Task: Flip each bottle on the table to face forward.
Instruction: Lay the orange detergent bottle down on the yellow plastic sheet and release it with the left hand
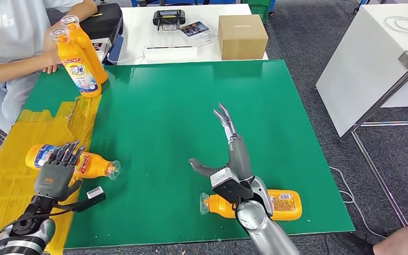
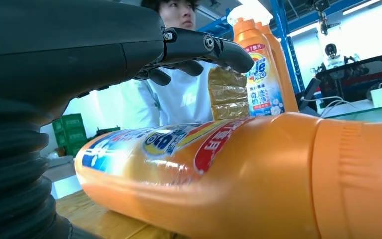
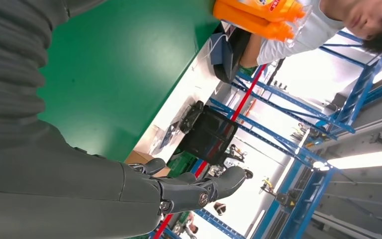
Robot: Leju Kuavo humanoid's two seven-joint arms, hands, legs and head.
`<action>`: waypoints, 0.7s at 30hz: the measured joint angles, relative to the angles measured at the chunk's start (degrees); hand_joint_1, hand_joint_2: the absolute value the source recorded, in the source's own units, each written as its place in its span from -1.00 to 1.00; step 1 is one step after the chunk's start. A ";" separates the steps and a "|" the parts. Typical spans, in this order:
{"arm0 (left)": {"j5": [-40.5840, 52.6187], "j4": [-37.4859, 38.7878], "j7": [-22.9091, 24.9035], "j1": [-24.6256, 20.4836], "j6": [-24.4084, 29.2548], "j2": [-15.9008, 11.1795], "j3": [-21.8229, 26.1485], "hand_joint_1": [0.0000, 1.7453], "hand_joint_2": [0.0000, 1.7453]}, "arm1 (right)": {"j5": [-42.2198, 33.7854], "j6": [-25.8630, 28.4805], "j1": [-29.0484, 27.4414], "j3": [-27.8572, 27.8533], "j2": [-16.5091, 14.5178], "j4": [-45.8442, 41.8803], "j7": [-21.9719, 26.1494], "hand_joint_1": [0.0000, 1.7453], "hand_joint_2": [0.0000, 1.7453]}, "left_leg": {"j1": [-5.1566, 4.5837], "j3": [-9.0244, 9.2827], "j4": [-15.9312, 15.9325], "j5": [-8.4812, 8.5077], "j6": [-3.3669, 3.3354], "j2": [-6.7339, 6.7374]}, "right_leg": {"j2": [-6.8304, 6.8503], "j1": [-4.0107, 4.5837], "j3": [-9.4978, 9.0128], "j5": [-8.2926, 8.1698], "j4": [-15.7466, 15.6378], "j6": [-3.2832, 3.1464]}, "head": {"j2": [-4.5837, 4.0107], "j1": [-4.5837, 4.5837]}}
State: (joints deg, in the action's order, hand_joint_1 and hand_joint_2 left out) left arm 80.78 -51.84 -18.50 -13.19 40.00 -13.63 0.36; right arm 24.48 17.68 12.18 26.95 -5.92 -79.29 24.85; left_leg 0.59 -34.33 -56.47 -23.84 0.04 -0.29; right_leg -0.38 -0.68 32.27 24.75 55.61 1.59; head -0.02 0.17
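While your left hand (image 1: 58, 167) rests spread over the left bottle (image 1: 93, 164), not visibly gripping, that bottle lies flat, cap toward the middle of the green surface (image 1: 164, 106). Your right hand (image 1: 228, 159) is released above the other bottle (image 1: 281, 204) near the front edge.

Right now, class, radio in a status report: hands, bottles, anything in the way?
Left hand over lying left bottle. Right hand open above right bottle. Two bottles upright by a person.
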 joint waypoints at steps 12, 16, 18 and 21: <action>-24.83 -4.70 -17.54 1.34 0.00 5.84 5.28 -1.00 1.00 | 3.75 1.31 0.22 0.61 0.14 0.47 -0.95 -1.00 1.00 | -0.03 0.00 0.00 0.00 -0.01 -0.01 | 0.00 -0.03 -0.01 0.00 0.00 0.00 | 0.00 -0.01; -33.95 -7.92 -19.69 2.58 -1.70 7.11 5.32 -1.00 1.00 | 6.92 1.74 0.23 1.15 0.36 0.47 -2.31 -1.00 1.00 | -0.01 0.01 0.00 0.00 0.00 -0.01 | 0.00 -0.02 0.00 0.00 0.00 0.00 | 0.00 0.00; -42.60 -11.49 -20.85 3.83 -4.39 7.58 5.14 -1.00 1.00 | 9.78 1.30 0.22 1.78 0.75 0.47 -3.42 -1.00 1.00 | -0.01 0.01 0.00 -0.01 0.00 0.00 | 0.00 -0.02 0.01 0.00 0.00 0.00 | 0.00 0.00; -53.72 -19.17 -21.45 6.43 -8.86 8.04 4.66 -1.00 1.00 | 13.43 -0.81 -0.10 3.11 1.81 0.47 -4.45 -1.00 1.00 | -0.01 0.01 0.00 -0.01 0.00 0.00 | 0.00 -0.01 0.01 0.00 -0.01 0.01 | 0.00 0.00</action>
State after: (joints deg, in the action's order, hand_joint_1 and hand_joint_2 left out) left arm 27.06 -71.01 -39.95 -6.75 31.14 -5.59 5.01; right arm 37.91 16.87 12.08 30.06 -4.11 -78.82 20.40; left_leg 0.59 -34.32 -56.48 -23.85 0.03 -0.29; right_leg -0.38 -0.70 32.28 24.75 55.61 1.60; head -0.02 0.17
